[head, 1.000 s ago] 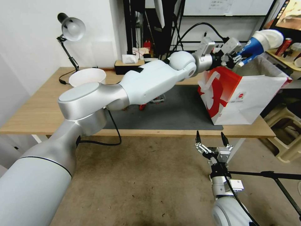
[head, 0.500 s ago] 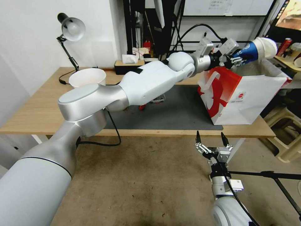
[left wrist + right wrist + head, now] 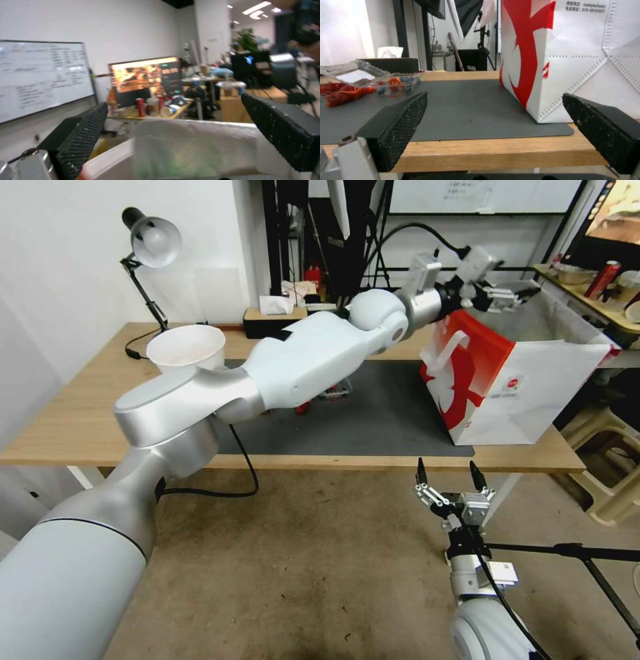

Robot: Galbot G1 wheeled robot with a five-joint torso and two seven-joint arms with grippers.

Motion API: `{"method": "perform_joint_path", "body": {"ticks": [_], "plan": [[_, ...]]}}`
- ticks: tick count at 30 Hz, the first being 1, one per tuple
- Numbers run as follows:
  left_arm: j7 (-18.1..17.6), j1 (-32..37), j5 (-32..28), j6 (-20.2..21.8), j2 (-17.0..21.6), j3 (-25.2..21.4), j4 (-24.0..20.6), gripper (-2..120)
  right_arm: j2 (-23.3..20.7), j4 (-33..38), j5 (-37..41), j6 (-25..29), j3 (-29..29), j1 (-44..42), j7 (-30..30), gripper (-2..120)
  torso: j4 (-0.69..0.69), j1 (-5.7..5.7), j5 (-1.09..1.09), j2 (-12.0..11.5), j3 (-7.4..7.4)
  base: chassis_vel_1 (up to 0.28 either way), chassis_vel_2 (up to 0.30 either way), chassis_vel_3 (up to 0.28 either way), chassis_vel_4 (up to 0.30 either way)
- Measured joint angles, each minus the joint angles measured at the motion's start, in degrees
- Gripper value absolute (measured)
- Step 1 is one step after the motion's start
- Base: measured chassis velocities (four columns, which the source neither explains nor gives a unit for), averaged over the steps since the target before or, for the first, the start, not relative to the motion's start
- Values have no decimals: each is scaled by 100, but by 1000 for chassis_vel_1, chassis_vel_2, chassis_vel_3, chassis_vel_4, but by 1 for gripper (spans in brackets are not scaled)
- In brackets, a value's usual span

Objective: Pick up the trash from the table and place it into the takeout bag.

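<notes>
The left pincer (image 3: 510, 295) is hanging over the open top of the large white paper takeout bag with the red side (image 3: 527, 380) — fingers spread wide, gripping nothing. The bag is standing on the long light-wood surface (image 3: 73, 413), and the shallow beige bowl (image 3: 187, 347) is sitting well apart from the bag. The right pincer (image 3: 450, 473) is waiting below the bag — wide open and empty.

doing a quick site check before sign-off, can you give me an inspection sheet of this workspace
surface: light-wood table with a dark grey mat over its middle.
job's things: takeout bag upright at the mat's right end, top open; white bowl at far left.
clutter: clear tray with red scraps on the mat.
grippers: left gripper open over the bag's mouth, holding nothing; right gripper open, parked low before the table edge.
cables: black cable hanging under the front edge.
surroundings: desk lamp, tissue box, whiteboard.
</notes>
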Motion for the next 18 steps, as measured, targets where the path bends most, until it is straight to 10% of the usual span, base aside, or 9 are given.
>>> {"method": "perform_joint_path", "body": {"ticks": [18], "plan": [[-778,1456,-152,50,1772,-1069,-1517,100,35,24,-65,-24,-1,-59,12,100,0,0,0,0,0,0,0,0,0]]}}
